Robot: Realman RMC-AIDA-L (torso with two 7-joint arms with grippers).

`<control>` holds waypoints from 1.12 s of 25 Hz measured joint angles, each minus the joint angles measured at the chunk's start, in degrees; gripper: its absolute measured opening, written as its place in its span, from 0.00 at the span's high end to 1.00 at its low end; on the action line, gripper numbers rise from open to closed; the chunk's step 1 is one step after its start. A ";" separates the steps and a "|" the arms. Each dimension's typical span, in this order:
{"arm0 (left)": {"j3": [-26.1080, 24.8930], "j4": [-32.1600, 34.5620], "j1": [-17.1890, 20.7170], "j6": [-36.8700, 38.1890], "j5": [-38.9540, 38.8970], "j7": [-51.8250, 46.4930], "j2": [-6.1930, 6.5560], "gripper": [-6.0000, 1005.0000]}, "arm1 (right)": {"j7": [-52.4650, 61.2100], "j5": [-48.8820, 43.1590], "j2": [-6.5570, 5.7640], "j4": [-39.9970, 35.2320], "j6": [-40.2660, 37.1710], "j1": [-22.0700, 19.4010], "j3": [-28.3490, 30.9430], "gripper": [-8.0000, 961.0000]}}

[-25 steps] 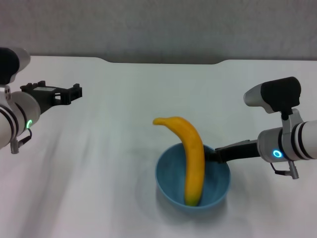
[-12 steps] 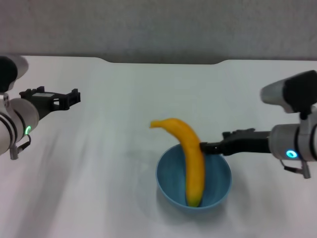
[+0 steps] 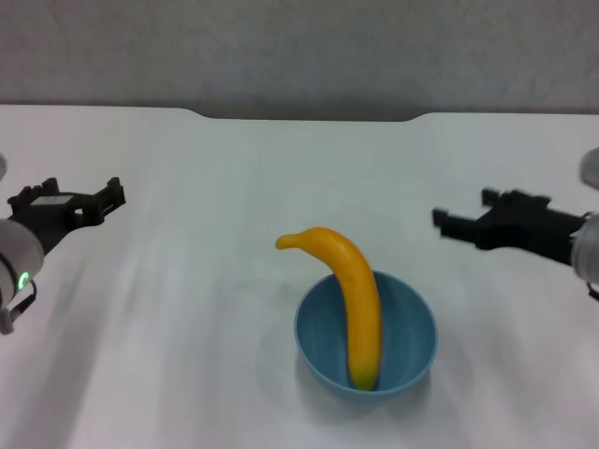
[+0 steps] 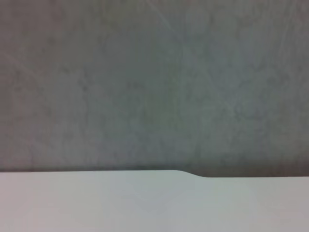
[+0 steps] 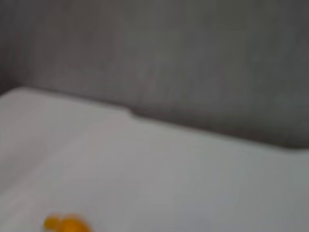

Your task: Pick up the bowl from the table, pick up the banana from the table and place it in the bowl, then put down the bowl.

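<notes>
The light-blue bowl (image 3: pixel 323 360) stands on the white table (image 3: pixel 187 299), near its front middle. The yellow banana (image 3: pixel 356 290) leans inside it, one end at the bowl's bottom, the other arching over the far-left rim. A bit of the banana (image 5: pixel 65 224) also shows in the right wrist view. My right gripper (image 3: pixel 463 211) hovers open and empty to the right of the bowl, apart from it. At the far left my left gripper (image 3: pixel 84 193) is open and holds nothing.
A grey wall (image 4: pixel 154 82) rises behind the table's notched far edge (image 3: pixel 309 117). Nothing else lies on the white surface around the bowl.
My right gripper let go of the bowl's right rim and pulled back up and to the right. The bowl now rests on the table. The left arm drew back leftward.
</notes>
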 joint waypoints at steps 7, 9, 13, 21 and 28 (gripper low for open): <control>2.21 8.92 0.79 -14.04 0.01 0.11 -0.17 0.11 | -31.62 32.58 0.04 8.84 -4.92 -2.44 -0.14 0.08; 2.90 10.70 0.92 -17.76 0.10 0.13 -0.20 0.11 | -41.80 42.79 0.03 12.51 -3.50 -2.27 -0.17 0.08; 2.98 11.22 1.07 -19.08 0.21 0.05 -0.21 0.11 | -58.08 59.83 -0.05 21.00 3.70 -0.76 -0.12 0.08; 5.33 17.14 -1.10 -22.77 -0.18 -0.93 -0.30 0.11 | -75.05 77.92 -0.14 37.10 23.14 2.91 -0.16 0.08; 6.72 20.18 -2.53 -26.63 -0.21 -0.98 -0.52 0.11 | -76.49 84.39 -0.24 45.27 28.53 4.84 0.40 0.08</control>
